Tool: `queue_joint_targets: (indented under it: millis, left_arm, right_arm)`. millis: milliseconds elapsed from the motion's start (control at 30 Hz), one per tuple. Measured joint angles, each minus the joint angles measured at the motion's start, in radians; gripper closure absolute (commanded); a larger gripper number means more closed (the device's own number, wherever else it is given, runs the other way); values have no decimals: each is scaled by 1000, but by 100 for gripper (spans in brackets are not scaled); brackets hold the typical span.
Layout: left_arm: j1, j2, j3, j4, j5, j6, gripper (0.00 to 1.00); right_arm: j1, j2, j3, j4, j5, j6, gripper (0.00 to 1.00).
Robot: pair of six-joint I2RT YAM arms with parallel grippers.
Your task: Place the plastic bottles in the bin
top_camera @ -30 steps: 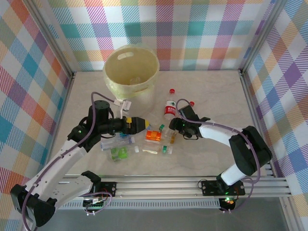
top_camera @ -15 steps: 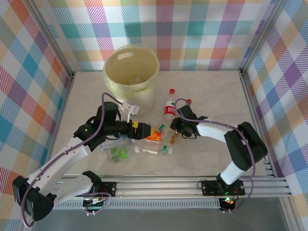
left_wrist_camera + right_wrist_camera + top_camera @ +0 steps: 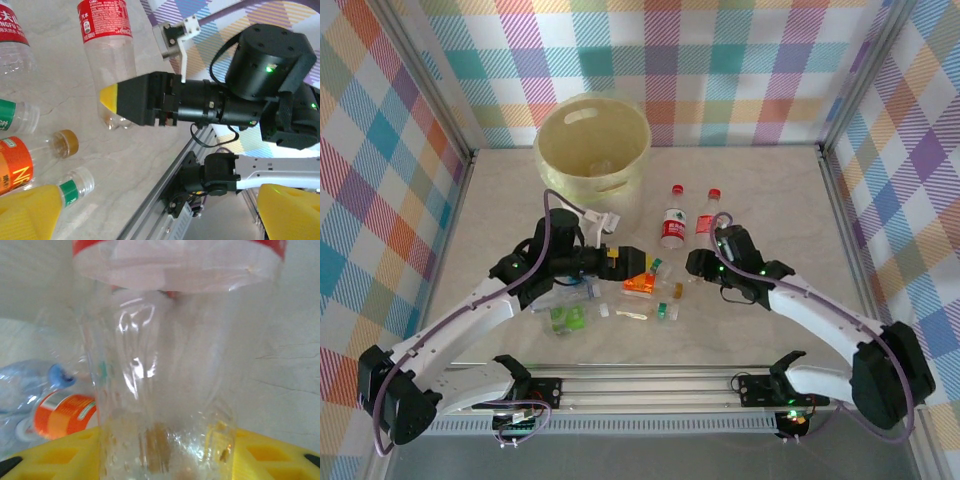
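Note:
The pale yellow bin (image 3: 592, 145) stands at the back left. My right gripper (image 3: 704, 256) (image 3: 165, 460) is shut on the base of a clear bottle with a red label (image 3: 706, 225) (image 3: 160, 365) (image 3: 107, 50), held nearly upright with its red cap up. A second red-label bottle (image 3: 672, 226) (image 3: 12, 30) stands just left of it. My left gripper (image 3: 642, 267) (image 3: 160, 220) is open high above the table, its yellow fingers (image 3: 30, 212) spread wide with nothing between them. Several more bottles lie in a cluster at the table's middle.
The cluster holds a crushed green-label bottle (image 3: 565, 318), a blue-capped clear bottle (image 3: 565, 293) (image 3: 57, 377) and a green-banded bottle (image 3: 75, 187). Checked walls close off three sides. A metal rail (image 3: 650, 385) runs along the near edge.
My right gripper has raised the red-label bottle upright while its arm swung outward to the right. My left gripper has moved right.

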Motion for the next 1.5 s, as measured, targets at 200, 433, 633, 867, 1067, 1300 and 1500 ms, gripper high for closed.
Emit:
queue_joint_targets:
  millis: [200,433,633,867,1067,1300,1500]
  left_arm:
    - [-6,55,-6,91,-1,-87,0]
    - [-10,80,-19,173,-19,-194,0]
    - [-10,85,-20,254,-34,-294,0]
    - [-10,130,-19,269,-38,-338,3]
    - [-10,131,-19,293,-33,-350,3]
    - [-10,138,-19,321,-26,-357,6]
    - [-10,140,-18,322,-29,-368,17]
  right_arm:
    - [8,-47,0,-9,-126,-41,49]
    - [66,-90,35,-15,-205,-55,48]
    - [96,-133,53,-7,-271,-58,48]
    - [121,-150,56,15,-339,-58,48]
    - [142,-149,64,53,-410,-54,47]
    - [185,-134,74,101,-446,-54,47]
    - [198,-115,74,118,-462,-54,47]
